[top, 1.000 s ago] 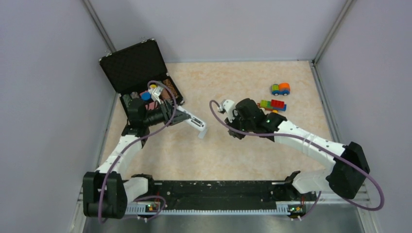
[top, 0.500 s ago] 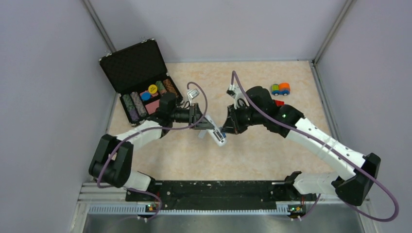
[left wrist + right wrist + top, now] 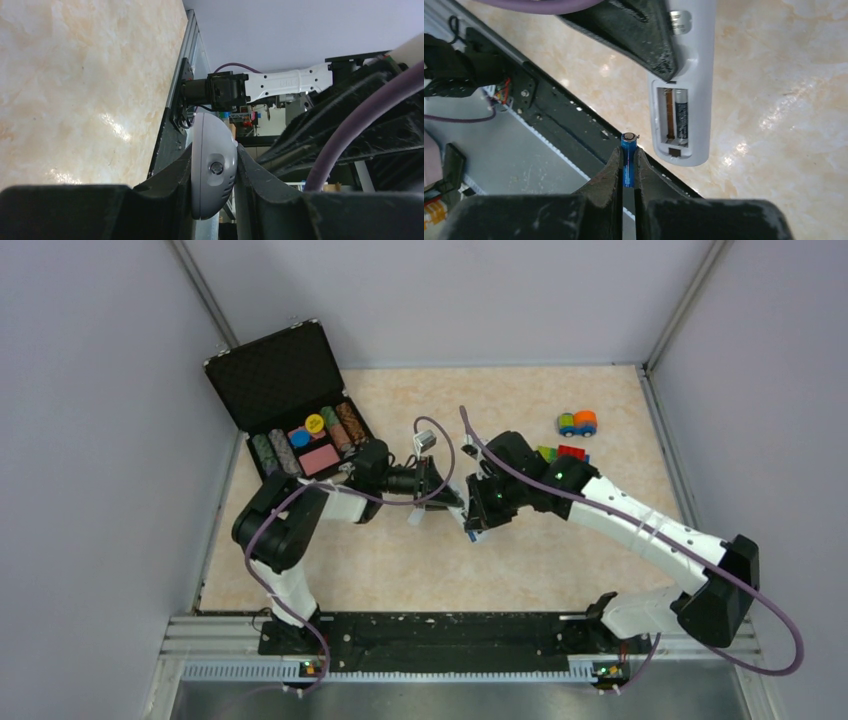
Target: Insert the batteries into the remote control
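My left gripper (image 3: 214,170) is shut on the white remote control (image 3: 689,75) and holds it above the middle of the table. The remote's rounded end (image 3: 212,172) sits between the black fingers. Its battery bay (image 3: 672,117) faces the right wrist camera with the cover off. A dark battery (image 3: 681,112) lies in one slot, and the slot beside it shows only a metal strip. My right gripper (image 3: 628,155) is shut on the blue battery (image 3: 628,162), held just left of the bay's end and not touching the remote. In the top view both grippers meet at the remote (image 3: 460,518).
An open black case (image 3: 290,390) of coloured chips stands at the back left. A toy car (image 3: 577,423) and coloured blocks (image 3: 560,453) lie at the back right. A small white piece (image 3: 415,515) lies on the table under the left gripper. The black rail (image 3: 440,630) runs along the near edge.
The left arm has swung from beside the case to the middle with the remote. The right gripper has come up to the remote's open end.
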Robot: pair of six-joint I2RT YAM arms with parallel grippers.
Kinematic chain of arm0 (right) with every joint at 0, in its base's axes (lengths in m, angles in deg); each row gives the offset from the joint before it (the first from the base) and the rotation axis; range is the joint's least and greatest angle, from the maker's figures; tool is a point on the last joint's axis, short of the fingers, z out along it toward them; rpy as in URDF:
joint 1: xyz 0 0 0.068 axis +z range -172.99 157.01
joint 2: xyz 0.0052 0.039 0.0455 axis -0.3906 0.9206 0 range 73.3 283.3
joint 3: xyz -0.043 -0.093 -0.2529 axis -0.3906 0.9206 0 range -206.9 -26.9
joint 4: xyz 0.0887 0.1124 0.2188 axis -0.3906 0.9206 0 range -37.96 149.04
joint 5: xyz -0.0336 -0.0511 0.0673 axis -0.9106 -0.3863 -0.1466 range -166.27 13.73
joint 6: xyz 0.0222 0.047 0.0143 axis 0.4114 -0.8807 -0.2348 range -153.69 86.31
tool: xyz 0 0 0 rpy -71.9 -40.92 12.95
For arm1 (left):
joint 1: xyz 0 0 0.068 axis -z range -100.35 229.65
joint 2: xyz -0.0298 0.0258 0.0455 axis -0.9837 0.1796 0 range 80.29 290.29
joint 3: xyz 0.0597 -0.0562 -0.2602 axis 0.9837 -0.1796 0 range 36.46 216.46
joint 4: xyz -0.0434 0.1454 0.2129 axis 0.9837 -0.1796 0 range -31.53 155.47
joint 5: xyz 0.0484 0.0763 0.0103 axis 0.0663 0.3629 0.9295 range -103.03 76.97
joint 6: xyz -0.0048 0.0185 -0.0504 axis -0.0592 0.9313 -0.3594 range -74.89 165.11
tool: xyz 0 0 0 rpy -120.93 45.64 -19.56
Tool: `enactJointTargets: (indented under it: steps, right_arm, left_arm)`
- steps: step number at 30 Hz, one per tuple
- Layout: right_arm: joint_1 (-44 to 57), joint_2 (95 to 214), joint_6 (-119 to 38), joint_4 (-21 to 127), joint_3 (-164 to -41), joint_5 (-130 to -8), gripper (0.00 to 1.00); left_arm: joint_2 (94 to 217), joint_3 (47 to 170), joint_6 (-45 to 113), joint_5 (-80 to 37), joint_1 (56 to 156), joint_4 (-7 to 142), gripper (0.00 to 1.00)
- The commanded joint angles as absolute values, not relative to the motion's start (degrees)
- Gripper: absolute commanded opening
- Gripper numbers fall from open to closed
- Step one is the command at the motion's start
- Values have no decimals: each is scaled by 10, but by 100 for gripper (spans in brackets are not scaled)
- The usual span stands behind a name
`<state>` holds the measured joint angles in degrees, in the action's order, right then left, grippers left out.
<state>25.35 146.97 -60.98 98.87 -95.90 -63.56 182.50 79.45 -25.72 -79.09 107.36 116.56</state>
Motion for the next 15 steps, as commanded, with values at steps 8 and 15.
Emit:
enactJointTargets:
  steps: [8,15]
  right_arm:
    - [270,1500,-604,1048,-988,-746,0]
    - [272,1511,-587,1053,-997,-754,0]
  left_arm:
    - [1849,804,-306,-809,1091,1322,0]
    - [1842,809,-249,-809,1099,1242,0]
